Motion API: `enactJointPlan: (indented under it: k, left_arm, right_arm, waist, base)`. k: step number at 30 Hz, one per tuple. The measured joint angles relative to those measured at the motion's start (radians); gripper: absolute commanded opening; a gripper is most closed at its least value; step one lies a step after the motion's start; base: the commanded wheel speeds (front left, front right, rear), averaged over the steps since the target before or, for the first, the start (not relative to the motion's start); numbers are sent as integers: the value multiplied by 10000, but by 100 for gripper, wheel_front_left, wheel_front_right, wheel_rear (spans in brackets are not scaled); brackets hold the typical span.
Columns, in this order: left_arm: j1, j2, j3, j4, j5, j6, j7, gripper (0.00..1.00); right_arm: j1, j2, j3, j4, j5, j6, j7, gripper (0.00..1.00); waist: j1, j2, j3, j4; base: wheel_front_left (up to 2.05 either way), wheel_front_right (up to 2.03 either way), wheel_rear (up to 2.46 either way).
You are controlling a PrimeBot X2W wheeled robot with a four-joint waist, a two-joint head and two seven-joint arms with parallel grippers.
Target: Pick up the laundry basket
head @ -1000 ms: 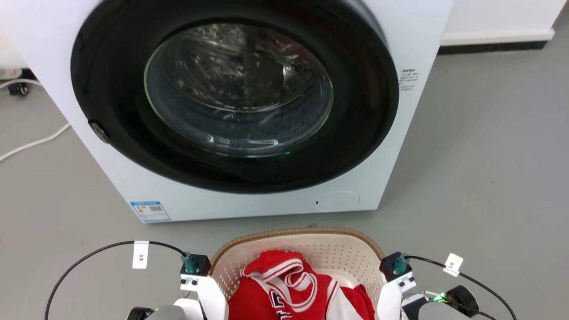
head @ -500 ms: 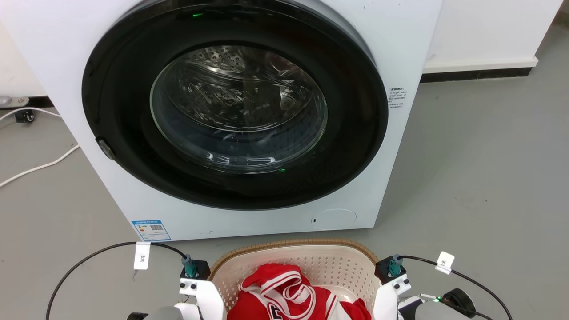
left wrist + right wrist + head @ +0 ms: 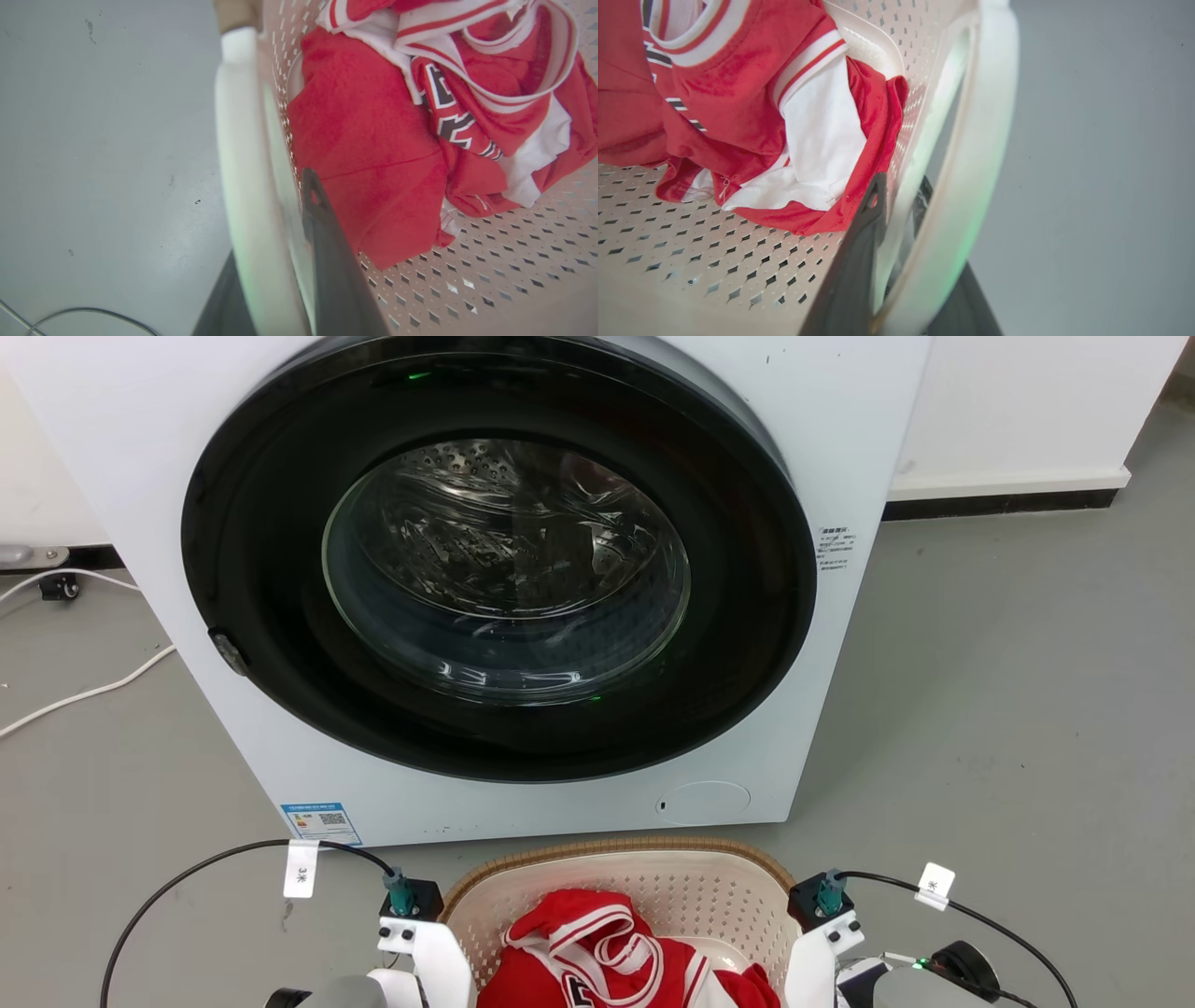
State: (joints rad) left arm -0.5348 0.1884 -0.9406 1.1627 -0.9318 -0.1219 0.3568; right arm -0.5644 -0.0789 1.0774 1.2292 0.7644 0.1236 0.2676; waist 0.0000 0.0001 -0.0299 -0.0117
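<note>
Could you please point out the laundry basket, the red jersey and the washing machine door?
laundry basket (image 3: 616, 847): head view, on its tan far rim.
red jersey (image 3: 597, 947): head view, middle of the crumpled fabric.
washing machine door (image 3: 504, 569): head view, centre of the glass.

The smooth grey floor carries a white front-loading washing machine and, to its left, a thin white cable

A white washing machine stands on grey floor, white cable beside it.
</note>
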Motion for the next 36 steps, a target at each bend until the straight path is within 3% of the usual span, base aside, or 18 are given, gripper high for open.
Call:
enactJointPlan:
  k: [36]
  left_arm:
    - [-246,19,-1237,234,-1202,-2,-431,0]
  right_arm:
    - [-212,8,1214,316,1124,0,-449,0]
  waist:
    - [0,0,90,-20]
  base:
    - [0,0,0]
